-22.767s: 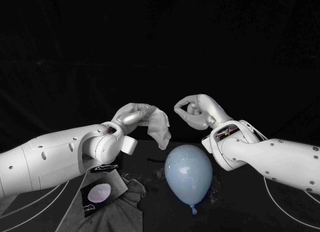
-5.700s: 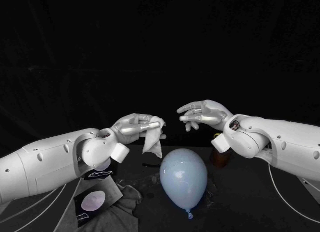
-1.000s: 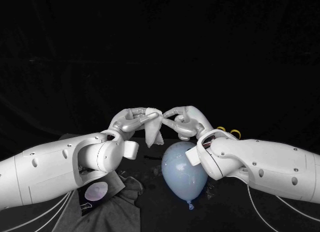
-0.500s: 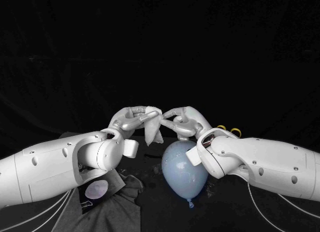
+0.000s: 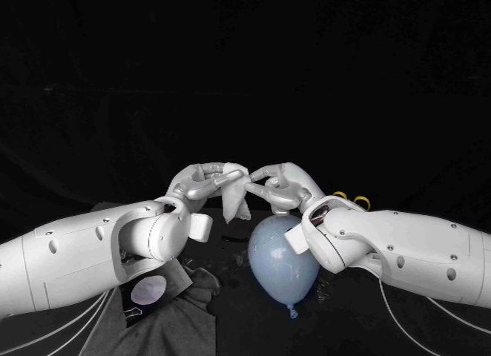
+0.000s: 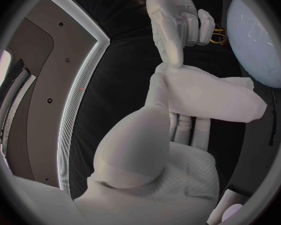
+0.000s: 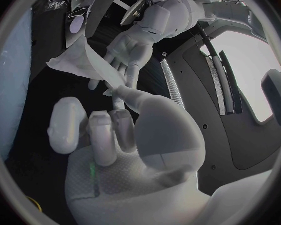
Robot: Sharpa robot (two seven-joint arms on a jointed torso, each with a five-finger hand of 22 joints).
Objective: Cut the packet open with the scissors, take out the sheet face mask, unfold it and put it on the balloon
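My left hand (image 5: 208,182) holds the folded white sheet mask (image 5: 237,199) up above the table, and the mask hangs down from its fingers. My right hand (image 5: 277,184) is close beside it, fingers curled, with one fingertip on the mask's top corner. The frames do not show whether it pinches the mask. In the left wrist view the right hand (image 6: 175,22) points a finger down onto the mask (image 6: 206,97). The right wrist view shows the mask (image 7: 84,65) under the left hand (image 7: 143,35). The pale blue balloon (image 5: 283,259) lies on the table below both hands.
The cut packet (image 5: 149,291) lies on a grey cloth (image 5: 187,322) at the front left, under my left arm. The yellow scissors handles (image 5: 352,198) show behind my right wrist. A black cloth backdrop stands behind the table.
Over the last several seconds my right hand has come across to the mask's top corner. In the last second both hands and the mask have stayed almost still.
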